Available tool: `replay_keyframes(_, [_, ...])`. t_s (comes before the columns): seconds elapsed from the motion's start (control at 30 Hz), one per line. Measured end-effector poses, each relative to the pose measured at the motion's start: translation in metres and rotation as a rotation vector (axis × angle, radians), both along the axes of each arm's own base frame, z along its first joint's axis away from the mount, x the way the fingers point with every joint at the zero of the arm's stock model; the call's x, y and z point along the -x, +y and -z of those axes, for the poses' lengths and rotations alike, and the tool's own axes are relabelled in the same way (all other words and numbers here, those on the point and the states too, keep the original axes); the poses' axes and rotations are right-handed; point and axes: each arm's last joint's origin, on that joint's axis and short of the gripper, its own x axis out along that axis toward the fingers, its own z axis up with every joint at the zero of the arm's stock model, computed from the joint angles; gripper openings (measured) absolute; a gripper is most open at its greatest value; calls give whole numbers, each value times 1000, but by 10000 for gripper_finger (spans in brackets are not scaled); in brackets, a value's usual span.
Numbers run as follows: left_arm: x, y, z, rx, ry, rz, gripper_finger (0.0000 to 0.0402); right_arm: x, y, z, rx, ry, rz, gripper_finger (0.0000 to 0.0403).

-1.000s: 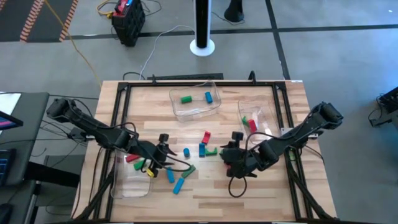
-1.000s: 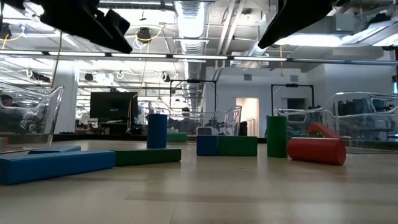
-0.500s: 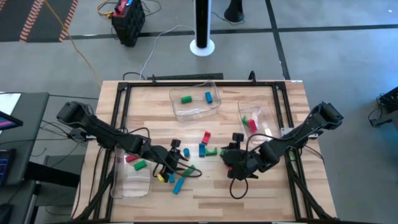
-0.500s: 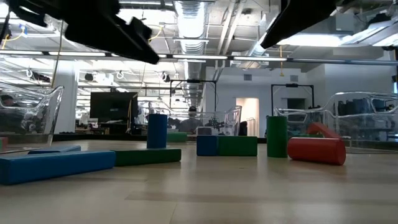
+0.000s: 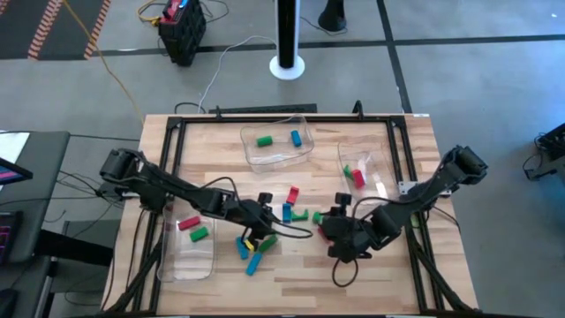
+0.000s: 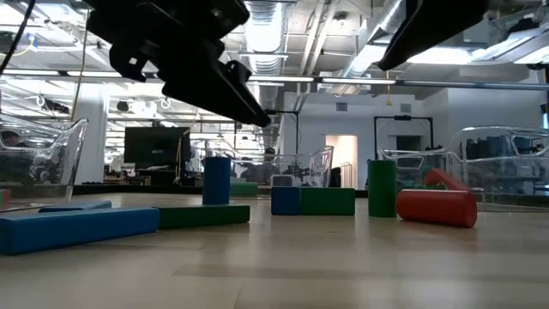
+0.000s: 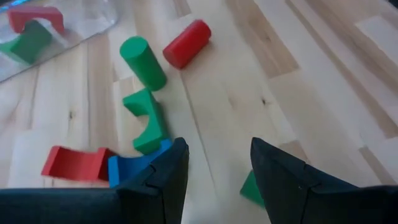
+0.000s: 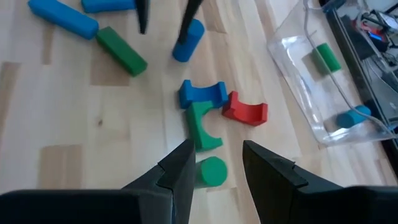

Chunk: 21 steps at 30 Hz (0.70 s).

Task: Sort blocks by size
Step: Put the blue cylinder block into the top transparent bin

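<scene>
Your left claw (image 5: 257,221) hangs with its fingers parted over the loose blocks (image 5: 284,212) at the middle of the worktop (image 5: 291,274), gripping nothing. Your right claw (image 5: 328,226) hovers just beside them, fingers likewise spread and empty. The blocks are smooth, matte pieces: a red cylinder (image 7: 186,43), a green cylinder (image 7: 143,55), a notched green piece (image 7: 147,121), arch-shaped red and blue ones. More sit in three clear plastic trays (image 5: 275,155). The worktop is pale wood planks inside a black frame (image 5: 177,124). Beyond lies grey floor; an open ceiling shows in the low view.
</scene>
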Motion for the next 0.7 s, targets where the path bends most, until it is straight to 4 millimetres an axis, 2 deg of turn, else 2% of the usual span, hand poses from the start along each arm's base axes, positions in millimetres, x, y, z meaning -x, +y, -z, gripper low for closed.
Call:
replay_keyframes(0.23, [7,-7,-9,44,108,-8,167,8,7,2,-24,10,18,166])
replay_keyframes(0.5, [23,-29,-1,116,245,-19,167,12,12,2,-26,2,11,166])
replay_keyframes(0.7, [28,-31,1,12,247,-99,167,11,11,2,-23,0,18,166])
